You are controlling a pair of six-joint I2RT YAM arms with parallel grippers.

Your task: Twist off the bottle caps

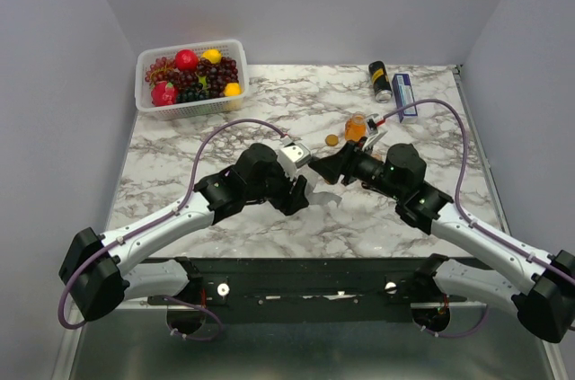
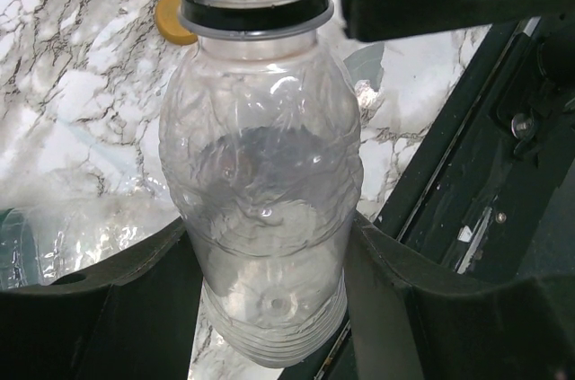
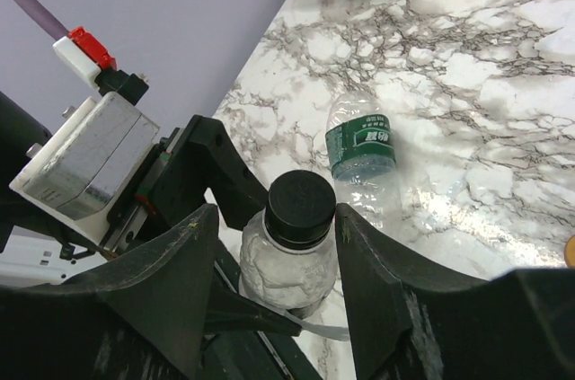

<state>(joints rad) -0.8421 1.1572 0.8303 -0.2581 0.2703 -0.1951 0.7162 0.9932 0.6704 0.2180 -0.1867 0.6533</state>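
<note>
The table (image 1: pixel 225 209) is white marble veined with grey. A white basket (image 1: pixel 142 83) holds red, yellow and dark purple fruit. One bottle (image 2: pixel 260 200) is clear with a black cap (image 3: pixel 300 207). Another bottle (image 3: pixel 361 151) is clear with a green label, and a third (image 1: pixel 356 128) is orange. A loose cap (image 1: pixel 331 140) is orange. The can (image 1: pixel 380 80) is black, the box (image 1: pixel 403 91) is blue and white, and the cables (image 1: pixel 225 133) are purple.

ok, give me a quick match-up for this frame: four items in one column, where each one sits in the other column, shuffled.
1 clear bottle
2 black cap
3 orange cap
4 green-labelled bottle

A lying on its side on the table
B clamped in the left gripper
C loose on the table, off any bottle
D on the clear bottle's neck, between the fingers of the right gripper

Pairs: 1-B, 2-D, 3-C, 4-A
</note>
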